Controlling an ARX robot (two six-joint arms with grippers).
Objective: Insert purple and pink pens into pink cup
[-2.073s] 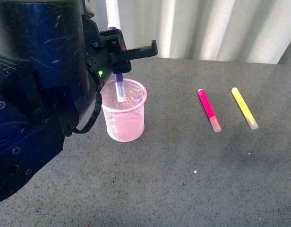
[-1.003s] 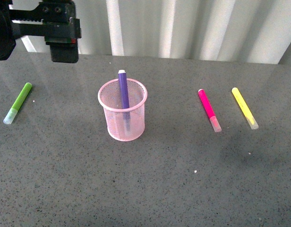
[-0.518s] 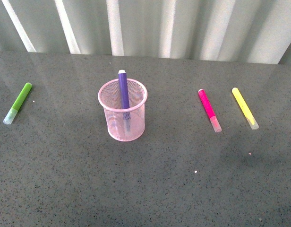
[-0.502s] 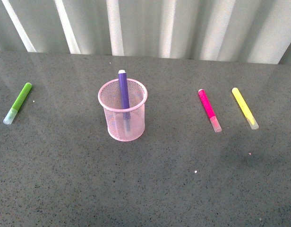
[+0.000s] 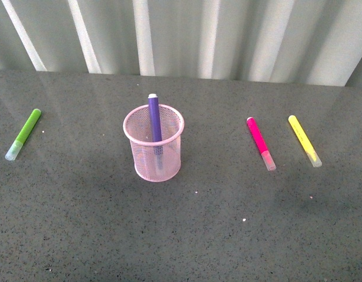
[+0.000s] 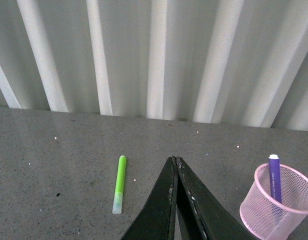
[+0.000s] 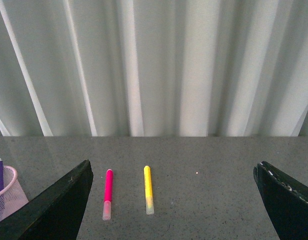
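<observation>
The pink cup [image 5: 156, 147] stands upright on the grey table, and the purple pen [image 5: 153, 120] stands inside it with its top above the rim. To the cup's right the pink pen [image 5: 260, 141] lies flat on the table. Neither arm shows in the front view. In the left wrist view my left gripper [image 6: 175, 165] is shut with nothing in it, held back from the pink cup [image 6: 279, 207] and the purple pen [image 6: 274, 176]. My right gripper [image 7: 174, 172] is wide open and empty, with the pink pen [image 7: 108, 192] on the table beyond its one finger.
A lime-green marker [image 5: 24, 133] lies at the table's left. A yellow marker [image 5: 304, 140] lies just right of the pink pen. A corrugated white wall [image 5: 228, 35] runs along the table's far edge.
The left arm let go of the purple pen in the cup, then drew back out of the front view. The camera view has shifted slightly.
</observation>
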